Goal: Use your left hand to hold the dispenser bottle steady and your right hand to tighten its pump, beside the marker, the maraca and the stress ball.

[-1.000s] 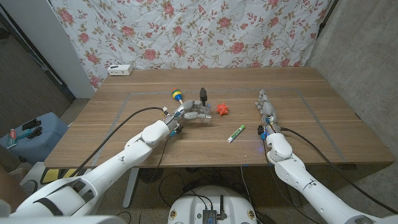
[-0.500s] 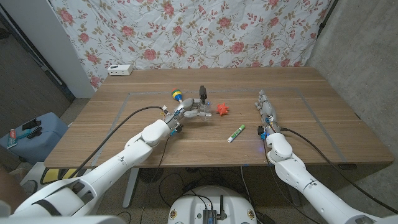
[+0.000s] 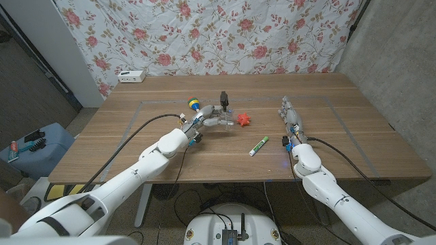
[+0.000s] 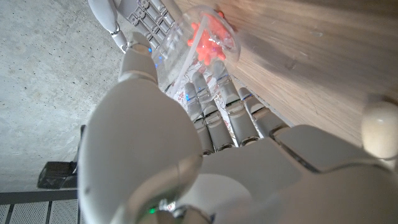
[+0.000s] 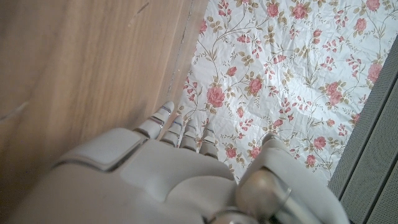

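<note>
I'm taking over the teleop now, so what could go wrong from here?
The left hand grips the clear dispenser bottle low on its body, so twisting the black pump might tip it. The right hand must cross toward it and may knock the marker or the spiky stress ball.

Your left hand (image 3: 202, 122) covers part of the clear dispenser bottle (image 3: 219, 121), leaving its black pump (image 3: 223, 103) showing; the maraca (image 3: 194, 105) sits just behind your hand.
</note>
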